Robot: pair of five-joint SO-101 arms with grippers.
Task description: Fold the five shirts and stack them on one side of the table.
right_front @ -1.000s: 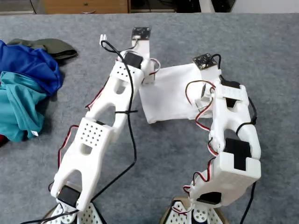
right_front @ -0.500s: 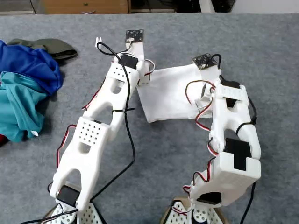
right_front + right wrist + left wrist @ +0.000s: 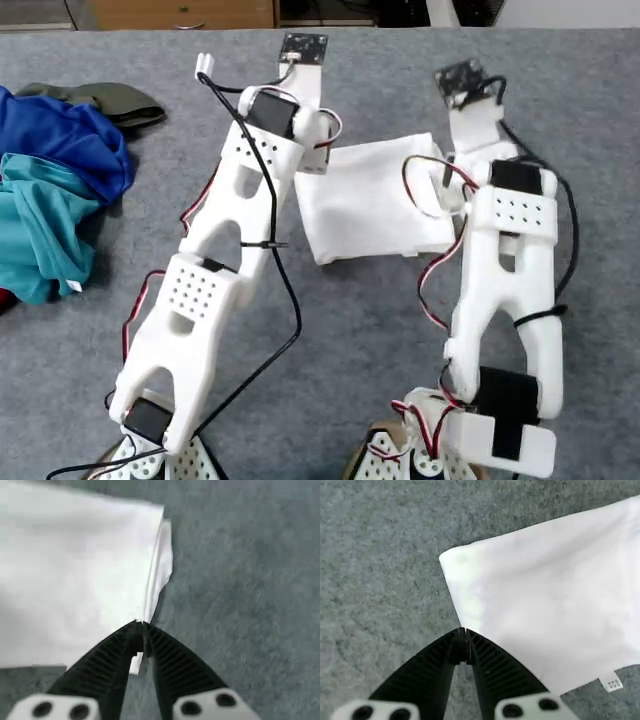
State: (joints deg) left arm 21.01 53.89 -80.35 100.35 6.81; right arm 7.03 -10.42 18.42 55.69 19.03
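A folded white shirt lies flat on the grey table surface between the two arms. My left gripper is shut, its tips over the shirt's left edge near a corner, with no cloth seen lifted between them. In the high view the left gripper sits at the shirt's far left side. My right gripper is shut too, its tips at the layered right edge of the shirt. Seen from above, the right gripper is at the shirt's right side.
A pile of unfolded shirts lies at the left edge: blue, teal, olive, and a sliver of red. Bare grey surface extends right of the arms and in front of the white shirt.
The right arm has stretched out, its wrist moving toward the far side and uncovering the shirt's far right corner. The left wrist rose slightly. The shirt stays flat.
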